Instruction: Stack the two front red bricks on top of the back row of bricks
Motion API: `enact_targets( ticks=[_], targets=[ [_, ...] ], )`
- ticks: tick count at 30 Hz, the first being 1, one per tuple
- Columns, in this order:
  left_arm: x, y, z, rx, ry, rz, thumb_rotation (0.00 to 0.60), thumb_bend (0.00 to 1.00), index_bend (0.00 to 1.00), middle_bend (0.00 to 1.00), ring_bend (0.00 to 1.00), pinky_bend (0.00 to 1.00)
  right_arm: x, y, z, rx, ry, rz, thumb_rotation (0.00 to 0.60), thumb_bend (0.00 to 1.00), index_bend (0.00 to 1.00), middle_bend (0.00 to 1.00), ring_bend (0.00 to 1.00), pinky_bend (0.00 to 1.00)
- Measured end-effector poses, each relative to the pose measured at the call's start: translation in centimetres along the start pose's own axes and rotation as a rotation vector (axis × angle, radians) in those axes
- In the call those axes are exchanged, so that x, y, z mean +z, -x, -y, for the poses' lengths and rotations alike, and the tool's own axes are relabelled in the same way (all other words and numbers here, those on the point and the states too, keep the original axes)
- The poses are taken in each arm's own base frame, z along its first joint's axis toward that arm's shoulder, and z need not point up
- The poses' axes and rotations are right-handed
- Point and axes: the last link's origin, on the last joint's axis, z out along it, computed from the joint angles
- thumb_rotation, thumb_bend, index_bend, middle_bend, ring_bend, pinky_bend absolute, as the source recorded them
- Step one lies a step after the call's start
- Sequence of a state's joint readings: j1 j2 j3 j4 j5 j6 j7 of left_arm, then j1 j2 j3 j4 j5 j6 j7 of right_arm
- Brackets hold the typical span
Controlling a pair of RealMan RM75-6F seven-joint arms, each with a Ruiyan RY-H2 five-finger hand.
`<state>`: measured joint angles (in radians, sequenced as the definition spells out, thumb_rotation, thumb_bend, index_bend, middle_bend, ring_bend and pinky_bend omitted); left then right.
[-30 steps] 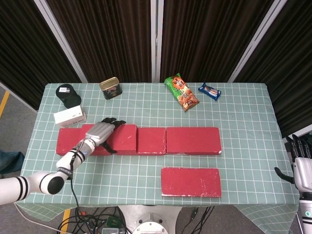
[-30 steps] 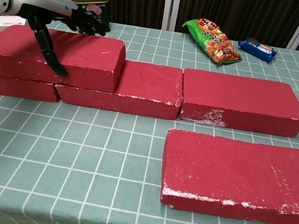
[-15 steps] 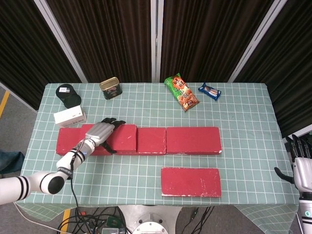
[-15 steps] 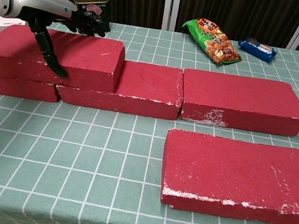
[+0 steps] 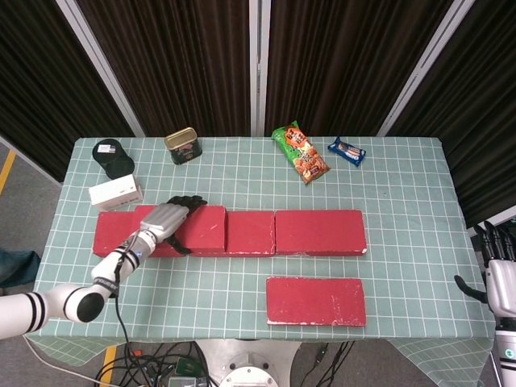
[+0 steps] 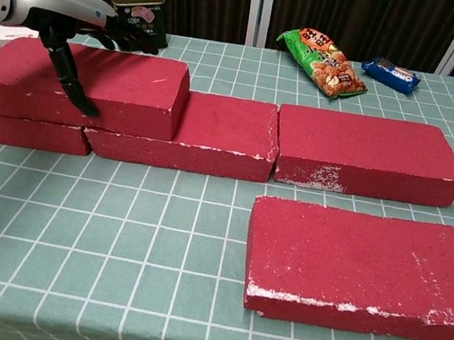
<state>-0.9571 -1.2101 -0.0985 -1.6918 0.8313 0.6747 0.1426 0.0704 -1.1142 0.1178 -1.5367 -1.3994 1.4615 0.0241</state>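
Observation:
One red brick (image 5: 201, 228) (image 6: 137, 88) lies stacked on the left end of the back row, over the left brick (image 5: 110, 235) and part of the middle brick (image 5: 250, 232). My left hand (image 5: 165, 218) (image 6: 66, 13) grips this stacked brick, thumb down its front face and fingers over its far edge. The right back-row brick (image 5: 320, 232) (image 6: 366, 152) has nothing on it. A second red brick (image 5: 315, 301) (image 6: 366, 268) lies flat in front on the tablecloth. My right hand (image 5: 500, 278) hangs off the table's right edge, fingers apart and holding nothing.
Along the back stand a tin can (image 5: 182, 145) (image 6: 140, 10), a green snack bag (image 5: 300, 151) (image 6: 322, 60) and a blue packet (image 5: 347, 151) (image 6: 391, 73). A black round object (image 5: 111, 157) and a white box (image 5: 115, 193) sit at the far left.
My left hand has opened slightly over the stacked brick. The bricks and the right hand have not moved.

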Motion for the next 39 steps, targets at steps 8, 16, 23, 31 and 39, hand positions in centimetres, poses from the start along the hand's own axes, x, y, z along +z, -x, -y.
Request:
enact_targets(
  ticks=[8,16,23,31,39],
  targets=[
    [-0.6,-0.2,-0.4,0.002,0.021,-0.008,0.600,0.02,0.05,0.00,0.00,0.00,0.0,-0.1,0.2,0.000,-0.013,-0.001,0.600,0.12,0.00,0.00,0.00,0.00],
    [-2.4,-0.9,-0.3,0.013,0.028,-0.053,0.600,0.02,0.05,0.00,0.00,0.00,-0.8,-0.6,1.2,0.031,-0.061,0.028,0.600,0.12,0.00,0.00,0.00,0.00],
    [-7.0,-1.3,2.8,0.073,-0.067,-0.183,0.600,0.02,0.05,0.00,0.00,0.00,-2.5,-1.6,3.0,-0.006,-0.117,0.045,0.600,0.07,0.00,0.00,0.00,0.00],
    [-15.4,1.1,8.3,0.114,-0.263,-0.375,0.600,0.02,0.05,0.00,0.00,0.00,-4.6,-1.0,7.1,-0.034,-0.280,0.203,0.600,0.00,0.00,0.00,0.00,0.00],
    [-20.9,4.5,11.1,0.067,-0.351,-0.404,0.600,0.00,0.05,0.00,0.00,0.00,-5.1,2.1,11.2,-0.048,-0.410,0.363,0.600,0.00,0.00,0.00,0.00,0.00]
  ],
)
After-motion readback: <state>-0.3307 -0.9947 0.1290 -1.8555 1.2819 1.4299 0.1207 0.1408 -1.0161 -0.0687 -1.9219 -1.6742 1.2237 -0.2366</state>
